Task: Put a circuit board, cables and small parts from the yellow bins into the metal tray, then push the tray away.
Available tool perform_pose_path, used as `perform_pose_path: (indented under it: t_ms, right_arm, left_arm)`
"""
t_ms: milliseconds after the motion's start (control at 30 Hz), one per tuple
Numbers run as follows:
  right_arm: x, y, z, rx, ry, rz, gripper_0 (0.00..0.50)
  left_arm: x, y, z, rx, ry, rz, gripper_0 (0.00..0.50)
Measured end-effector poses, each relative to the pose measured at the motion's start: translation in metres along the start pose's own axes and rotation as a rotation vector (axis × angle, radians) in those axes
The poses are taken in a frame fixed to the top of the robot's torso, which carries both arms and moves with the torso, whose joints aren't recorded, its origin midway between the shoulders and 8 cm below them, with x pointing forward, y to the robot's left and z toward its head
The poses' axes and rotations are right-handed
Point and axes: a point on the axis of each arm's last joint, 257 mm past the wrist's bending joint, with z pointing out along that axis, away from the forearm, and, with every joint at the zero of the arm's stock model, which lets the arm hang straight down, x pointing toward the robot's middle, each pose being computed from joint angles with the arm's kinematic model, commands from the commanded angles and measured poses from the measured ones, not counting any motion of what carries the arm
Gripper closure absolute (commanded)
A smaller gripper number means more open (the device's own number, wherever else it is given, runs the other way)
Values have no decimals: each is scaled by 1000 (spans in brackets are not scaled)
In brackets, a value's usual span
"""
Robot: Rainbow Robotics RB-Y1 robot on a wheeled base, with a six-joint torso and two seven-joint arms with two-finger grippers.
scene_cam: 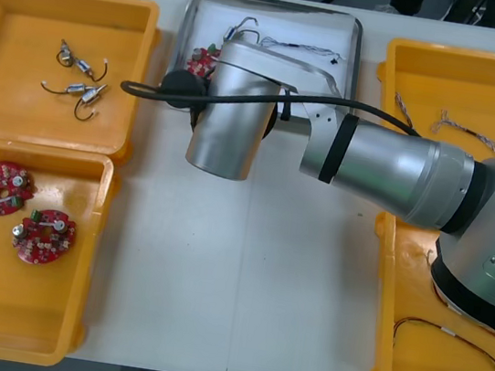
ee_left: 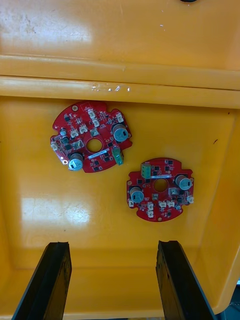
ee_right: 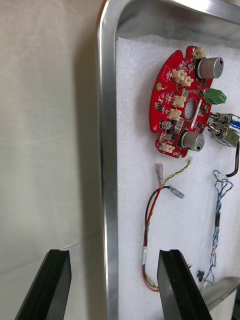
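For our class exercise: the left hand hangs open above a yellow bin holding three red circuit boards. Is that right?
No. The yellow bin under the open left hand holds two red circuit boards, not three, as the left wrist view shows. The right hand is at the metal tray.

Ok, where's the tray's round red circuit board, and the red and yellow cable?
round red circuit board (ee_right: pixel 167 107): right wrist view, its red face.
red and yellow cable (ee_right: pixel 148 212): right wrist view, its bend.

The white-lined metal tray (ee_right: pixel 107 150) holds a red circuit board (ee_right: pixel 177 107), cables (ee_right: pixel 146 230) and a small metal part (ee_right: pixel 225 131).
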Motion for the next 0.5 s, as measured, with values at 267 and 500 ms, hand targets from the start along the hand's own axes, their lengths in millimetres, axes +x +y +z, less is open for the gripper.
perform_pose_path:
  t_ms: [267, 500]
  right_arm:
    - [6, 15, -51, -126, 12, 144, 0]
    - [41, 38, -91, -219, 91, 210, 0]
  left_arm:
    - [0, 0, 0, 0, 0, 0, 0]
    - [0, 0, 0, 0, 0, 0, 0]
